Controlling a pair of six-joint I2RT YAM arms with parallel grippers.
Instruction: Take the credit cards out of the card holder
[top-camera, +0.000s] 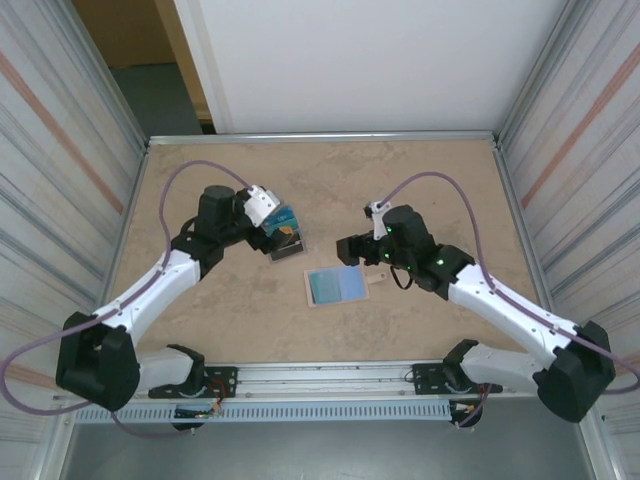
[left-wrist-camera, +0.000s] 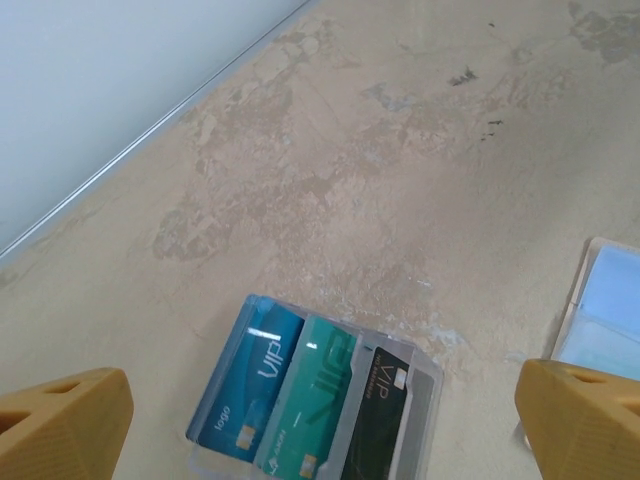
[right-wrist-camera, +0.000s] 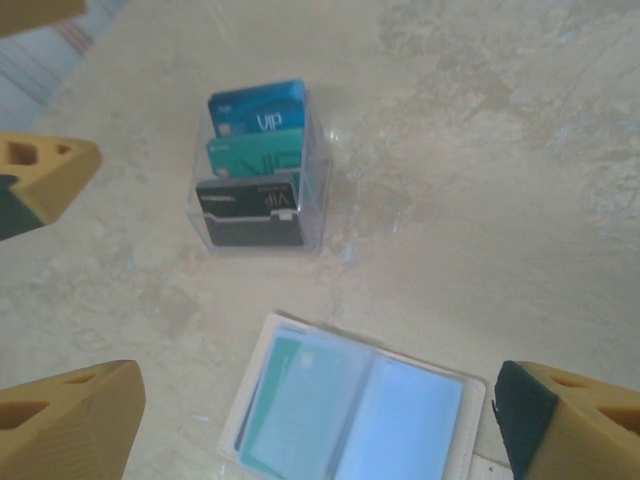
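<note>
The card holder lies open and flat on the table, pale blue sleeves up; it shows again as the holder and as the holder's edge. A teal credit card sits inside its left sleeve. Three credit cards, blue, teal and black, stand in a clear tiered stand. My left gripper hangs open just above that stand, holding nothing. My right gripper is open over the card holder, empty; in the top view this gripper is at the holder's far edge.
The table is a beige marbled surface with a raised metal rim and corrugated side walls. A white wall closes the far side. The left gripper's yellow fingers show at the right wrist view's left edge.
</note>
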